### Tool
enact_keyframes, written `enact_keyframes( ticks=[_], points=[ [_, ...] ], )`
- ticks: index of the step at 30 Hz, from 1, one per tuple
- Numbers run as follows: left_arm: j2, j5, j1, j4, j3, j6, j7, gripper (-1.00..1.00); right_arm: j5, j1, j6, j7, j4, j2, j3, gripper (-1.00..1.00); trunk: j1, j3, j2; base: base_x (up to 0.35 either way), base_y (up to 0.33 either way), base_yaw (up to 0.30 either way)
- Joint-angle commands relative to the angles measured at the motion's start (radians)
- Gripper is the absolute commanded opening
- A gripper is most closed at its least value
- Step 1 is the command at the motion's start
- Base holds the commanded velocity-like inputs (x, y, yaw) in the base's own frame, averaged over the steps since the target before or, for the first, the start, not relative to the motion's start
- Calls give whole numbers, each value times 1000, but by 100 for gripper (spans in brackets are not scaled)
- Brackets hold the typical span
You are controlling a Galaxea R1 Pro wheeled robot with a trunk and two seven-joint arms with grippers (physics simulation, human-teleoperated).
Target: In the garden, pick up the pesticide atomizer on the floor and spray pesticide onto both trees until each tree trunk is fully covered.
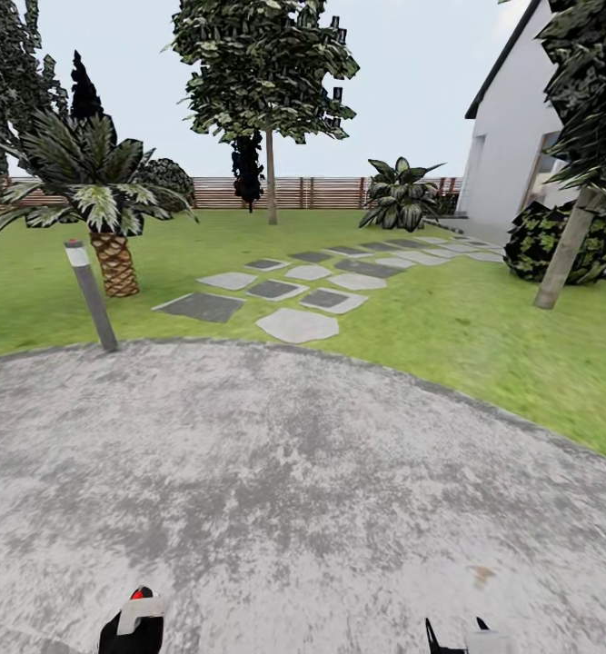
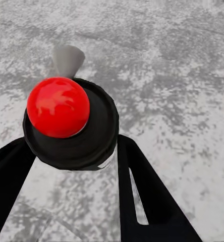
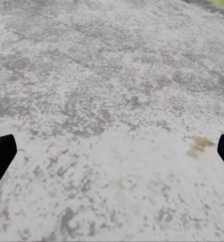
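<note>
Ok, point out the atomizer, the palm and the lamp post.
atomizer [image 2: 58, 107], left wrist view, on its red knob.
palm [image 1: 116, 263], head view, on its woven trunk.
lamp post [image 1: 94, 300], head view, on its grey shaft.

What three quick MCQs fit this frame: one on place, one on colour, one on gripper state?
1. Where does the short palm stand in the head view?
A. left, on the grass
B. on the paving
C. by the house

2. What colour is the ball on the atomizer?
A. blue
B. red
C. yellow

3. How is the right gripper?
A. shut on a tool
B. open, empty
C. holding a leaf

A: the palm rises from the lawn at left. B: the left wrist view shows a red ball. B: its fingertips sit far apart over bare paving.
</note>
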Motion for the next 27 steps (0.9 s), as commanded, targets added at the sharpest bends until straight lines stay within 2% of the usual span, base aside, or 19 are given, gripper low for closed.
enact_keyframes(
  ticks=[1,4,7,27],
  points=[
    [-1,4,-1,1,-1,-3,1,-100,11,-1,-2,-6,-12,0,-6,100,0,-1,0,339,0,0],
    [-4,3,-1,1,-2,-3,1,-100,9,-1,-2,-6,-85,0,-7,100,0,-1,0,339,0,0],
    [-5,2,-1,1,-2,-3,2,-100,9,-1,-3,-7,-115,-2,-10,100,0,-1,0,339,0,0],
    [-4,4,-1,1,-1,-3,3,-100,16,-1,-4,-2,-123,-1,2,100,0,-1,0,339,0,0]
  ],
)
